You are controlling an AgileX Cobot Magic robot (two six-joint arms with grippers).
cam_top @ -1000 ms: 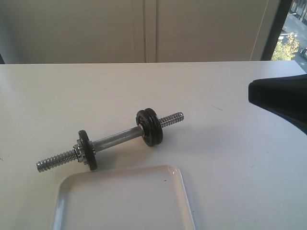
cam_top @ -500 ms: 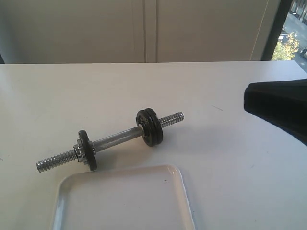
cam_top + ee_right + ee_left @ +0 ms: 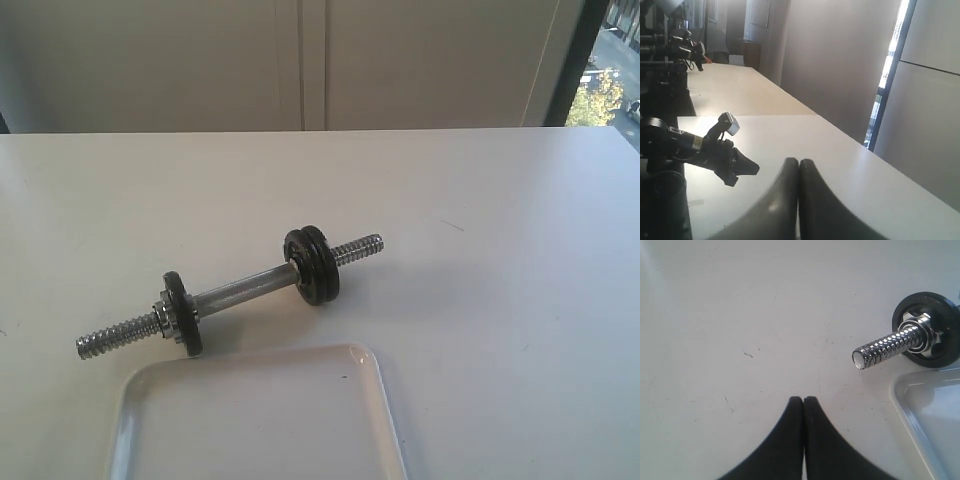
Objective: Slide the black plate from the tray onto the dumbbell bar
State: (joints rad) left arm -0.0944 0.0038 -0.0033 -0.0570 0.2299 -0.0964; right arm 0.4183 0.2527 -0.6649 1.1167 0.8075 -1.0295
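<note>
The dumbbell bar [image 3: 245, 288] lies slanted on the white table, threaded at both ends. One black plate [image 3: 183, 313] with a silver collar nut sits near its left end, and two black plates [image 3: 313, 264] sit side by side near its right end. The white tray [image 3: 260, 415] lies in front of the bar and holds no disc in the part I see. The left wrist view shows the bar's threaded end [image 3: 883, 346], a plate [image 3: 930, 330] and a tray corner [image 3: 925, 405]; my left gripper [image 3: 803, 400] is shut and holds nothing. My right gripper [image 3: 799, 162] is shut and empty, raised off the table.
The white table [image 3: 500, 330] runs back to a pale wall, with a window at the far right [image 3: 610, 80]. The other arm [image 3: 700, 147] shows in the right wrist view, above the table.
The right gripper, seen at the right edge of the exterior view before, has pulled out of that view. The bar, plates and tray have not moved.
</note>
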